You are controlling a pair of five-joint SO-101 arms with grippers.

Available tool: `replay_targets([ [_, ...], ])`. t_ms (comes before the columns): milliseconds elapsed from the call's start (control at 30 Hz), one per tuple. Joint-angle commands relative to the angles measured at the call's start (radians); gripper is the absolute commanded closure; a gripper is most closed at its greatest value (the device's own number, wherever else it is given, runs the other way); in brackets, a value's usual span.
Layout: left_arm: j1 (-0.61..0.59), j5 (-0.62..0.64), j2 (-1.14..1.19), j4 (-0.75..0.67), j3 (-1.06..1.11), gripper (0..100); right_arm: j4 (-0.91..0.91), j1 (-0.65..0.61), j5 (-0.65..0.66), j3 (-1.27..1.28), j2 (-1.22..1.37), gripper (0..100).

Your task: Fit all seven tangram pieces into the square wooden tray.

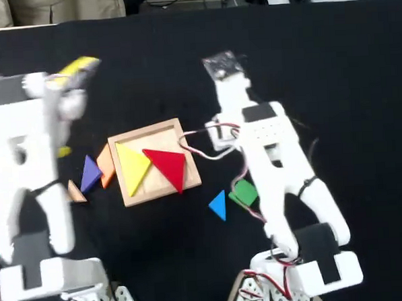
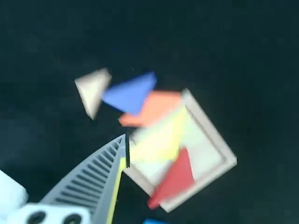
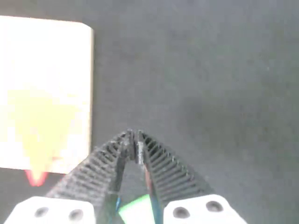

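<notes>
Currently stocked: seven pieces.
Tray (image 1: 144,129): mid-table, between your arms.
Right gripper (image 3: 134,137): pinched closed, nothing between its tips.
Left gripper (image 2: 120,144): wide open.
Yellow triangle (image 1: 131,164), red triangle (image 1: 168,167): in tray; red tip crosses rim.
Orange piece (image 1: 106,165), violet triangle (image 1: 89,173), tan triangle (image 1: 75,191): beside tray.
Blue triangle (image 1: 219,205), green square (image 1: 243,192): opposite side.
Handling: probably light, stiff, slick; pinch opposite edges.

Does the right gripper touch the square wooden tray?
Apart. The right wrist view shows bare black table between the right gripper and the edge of the wooden tray.
</notes>
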Motion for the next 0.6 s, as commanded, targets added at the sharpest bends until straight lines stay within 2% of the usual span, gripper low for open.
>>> replay_targets([
  [0,-0.151,-0.212,-0.069,0.014,0.033,32,0.063,-0.101,-0.011,-0.193,0.048,98.7],
  [100,-0.245,-0.493,-0.048,-0.008,0.166,39,0.071,-0.163,-0.011,-0.309,0.166,98.7],
  [167,-0.278,-0.695,-0.021,-0.077,0.275,44,0.072,-0.192,-0.011,-0.397,0.254,98.7],
  [200,-0.292,-0.752,-0.011,-0.11,0.328,46,0.072,-0.204,-0.011,-0.44,0.298,98.7],
  [333,-0.354,-0.769,0.014,-0.261,0.519,53,0.074,-0.249,-0.011,-0.605,0.489,98.7],
  [567,-0.409,-0.769,0.017,-0.474,0.777,54,0.167,-0.325,-0.011,-0.911,0.742,98.7],
])
